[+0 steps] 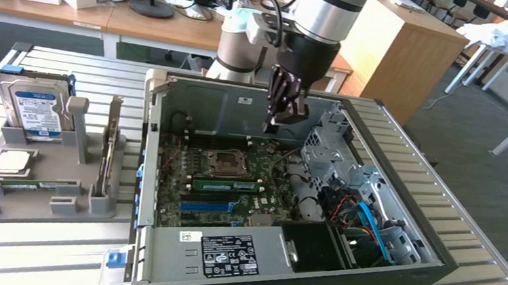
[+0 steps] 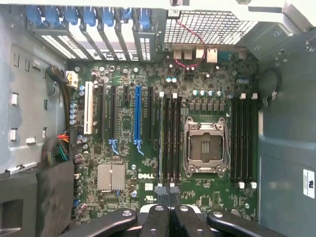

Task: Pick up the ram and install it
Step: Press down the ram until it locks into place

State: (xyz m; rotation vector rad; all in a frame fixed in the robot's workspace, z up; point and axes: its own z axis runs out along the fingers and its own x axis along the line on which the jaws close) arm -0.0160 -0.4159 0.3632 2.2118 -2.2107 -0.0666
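Fixture (image 1: 50,205), grey, at the exterior view's left on the slatted table (image 1: 36,251): hard drive (image 1: 31,108) with a blue label standing upright at its far end, a square silver processor chip (image 1: 12,161) flat in front of it, and the ram (image 1: 31,184) standing on its long edge in a cradle along the near edge, green, untouched, well apart from the arm. Expansion card (image 1: 108,155) stands on edge at the fixture's right side. Next over, the computer case (image 1: 379,282) lies open with the motherboard (image 1: 170,190) face up inside. On the board: processor socket (image 1: 222,160), a green strip (image 1: 223,184) just in front of it among the memory slots (cannot tell if that is a seated stick), then a blue slot (image 1: 208,205) nearer the camera. Labelled power supply (image 1: 227,255) sits at the case's near wall. Gripper (image 1: 283,122) hangs above the board, right of the socket, well clear of the surface, fingers clenched together with nothing seen between them. Further right are a metal drive cage (image 1: 326,155) and blue cables (image 1: 366,216). Wrist view looks straight down on the board: gripper (image 2: 170,213) tips pressed together, empty; processor socket (image 2: 204,145) between two banks of dark memory slots (image 2: 170,138); blue slot (image 2: 138,113) and a small silver heatsink (image 2: 110,177) beyond the nearer bank.
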